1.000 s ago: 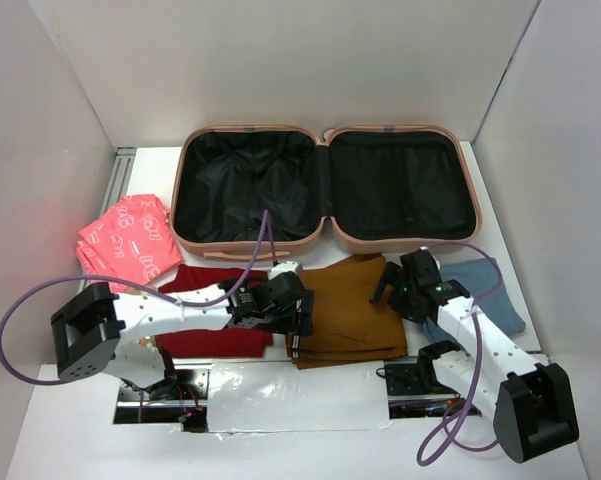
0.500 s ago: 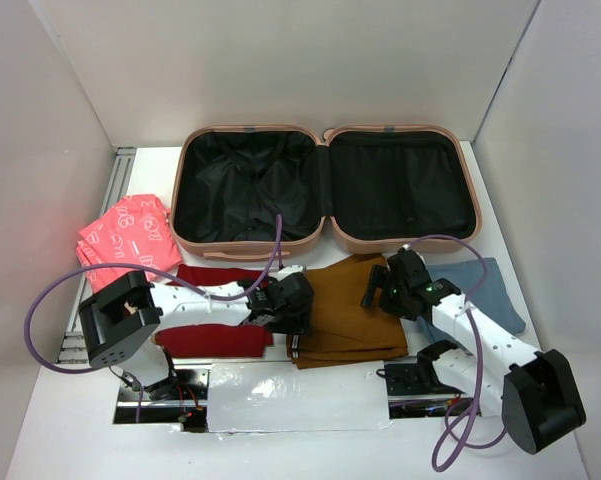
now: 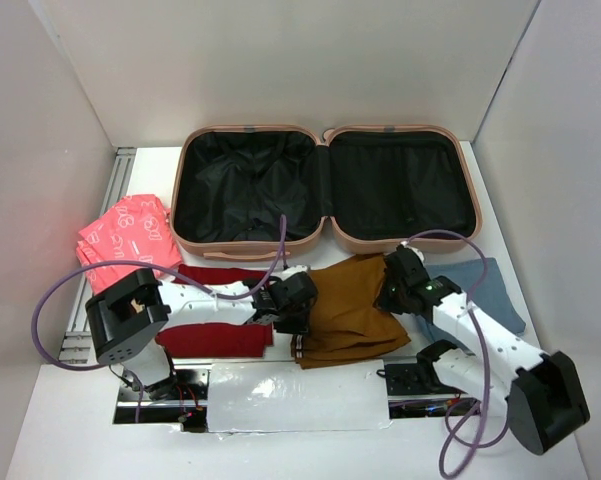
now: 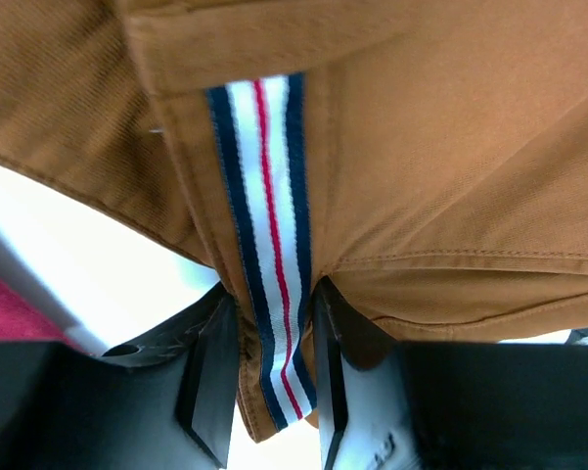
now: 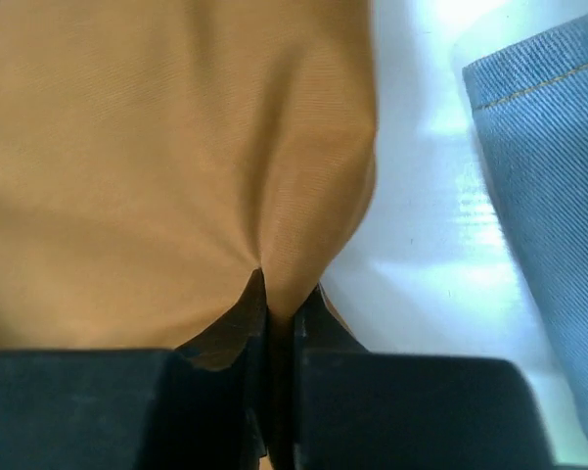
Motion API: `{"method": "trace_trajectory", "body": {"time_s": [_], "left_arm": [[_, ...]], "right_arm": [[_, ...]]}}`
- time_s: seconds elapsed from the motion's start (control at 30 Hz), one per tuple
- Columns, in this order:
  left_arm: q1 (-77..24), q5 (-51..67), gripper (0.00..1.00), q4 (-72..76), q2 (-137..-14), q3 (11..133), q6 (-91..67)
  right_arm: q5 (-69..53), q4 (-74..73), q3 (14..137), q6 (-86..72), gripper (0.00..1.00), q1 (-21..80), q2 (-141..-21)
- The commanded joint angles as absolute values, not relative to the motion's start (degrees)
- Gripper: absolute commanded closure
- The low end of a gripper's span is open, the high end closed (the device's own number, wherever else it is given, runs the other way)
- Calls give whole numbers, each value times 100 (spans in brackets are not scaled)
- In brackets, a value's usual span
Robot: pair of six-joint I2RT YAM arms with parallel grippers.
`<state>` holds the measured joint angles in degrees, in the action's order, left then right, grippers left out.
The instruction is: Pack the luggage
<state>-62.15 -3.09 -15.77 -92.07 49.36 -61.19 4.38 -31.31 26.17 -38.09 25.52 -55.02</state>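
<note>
The pale pink luggage (image 3: 325,236) lies open flat at the back of the table, its black-lined halves holding nothing. In front of it lies a folded brown garment (image 3: 348,312) with a navy, white and red striped band (image 4: 266,235). My left gripper (image 3: 298,318) pinches the garment's left edge, both fingers (image 4: 207,384) pressed against the striped band. My right gripper (image 3: 388,293) is shut on the garment's right edge, a fold of brown cloth (image 5: 176,176) puckered between its fingers (image 5: 237,392).
A dark red garment (image 3: 215,338) lies left of the brown one, under my left arm. A pink printed cloth (image 3: 128,240) sits at the far left. A folded piece of blue denim (image 3: 485,290) (image 5: 558,176) lies right of my right gripper. White walls enclose the table.
Both grippers have closed on the brown garment's edges. The left arm's elbow has swung further right. The garment's near edge has bunched slightly.
</note>
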Motion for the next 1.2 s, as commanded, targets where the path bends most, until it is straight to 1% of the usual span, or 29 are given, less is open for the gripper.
{"method": "trace_trajectory", "body": {"time_s": [0.0,0.03,0.13,0.3,0.33,0.4,0.47,0.63,0.67,0.7,0.73,0.77,0.83,0.87,0.9,0.93,0.97,1.0,1.03,1.07,1.1,1.13,1.17], "left_arm": [[-6600,-421,100,-712,-9352,4877,-5828],[-6766,-718,100,-929,-9291,5078,-5775],[-6952,-1019,100,-1177,-9010,5526,-5529],[-7005,-1282,100,-1046,-8351,5678,-5265],[-7005,-1353,100,-1046,-8045,5678,-5212],[-7005,-1476,100,-1046,-7736,5626,-5099],[-7005,-1547,100,-896,-7298,5547,-5036],[-7005,-2003,100,-879,-6742,5476,-4878],[-7005,-2117,100,-983,-6680,5554,-4878],[-7005,-2214,100,-1097,-6610,5676,-4817],[-7005,-2406,100,-1099,-6479,5739,-4756],[-7005,-2521,100,-1186,-6399,5739,-4694],[-7005,-2872,100,-1369,-6267,5940,-4693],[-7005,-3344,100,-1484,-6136,6002,-4693],[-7005,-3592,100,-1598,-6074,6064,-4693],[-6909,-4030,100,-1843,-6004,6186,-4824],[-6691,-4234,100,-1846,-5820,6187,-4756],[-6688,-4236,100,-1846,-5723,6187,-4755],[-6262,-4236,100,-1846,-5626,6248,-4694],[-5971,-3984,100,-1846,-5538,6249,-4632],[-5611,-3755,100,-1846,-5459,6301,-4562],[-4859,-3501,100,-1846,-5397,6363,-4466],[-4486,-3220,100,-1846,-5327,6520,-4221]], "right_arm": [[185,-3445,3163,-3684,100,2830,-4950],[11,-3498,3260,-3587,100,2926,-4661],[-288,-3629,3716,-3349,100,3119,-4290],[-781,-3700,4761,-2910,100,3357,-4236],[-843,-3700,4894,-2840,100,3357,-4236],[-1071,-3499,5210,-2525,100,3480,-4236],[-1317,-3341,5369,-2321,100,3480,-4376],[-2003,-2278,6063,-2206,100,3682,-4877],[-2004,-2181,6247,-2206,100,3735,-5035],[-1952,-2180,6484,-2136,100,3875,-5454],[-1951,-2180,7043,-2040,100,3980,-5693],[-1864,-2180,7336,-1961,100,4121,-5922],[-1479,-2074,7864,-1811,100,4717,-6607],[-1137,-2074,8484,-1697,100,4955,-6844],[-368,-2074,8838,-1609,100,5192,-7404],[66,-2231,9616,-1487,100,5595,-7714],[462,-2311,10024,-1416,100,5921,-8343],[466,-2312,10028,-1415,100,5924,-8350],[2041,-2520,10742,-1415,100,6167,-8889],[2396,-2522,11175,-1415,100,6170,-9121],[2617,-2340,11275,-1415,100,6170,-9297],[2471,-2016,11355,-1519,100,5900,-9629],[2148,-1934,11477,-1729,100,5732,-9824]]}}
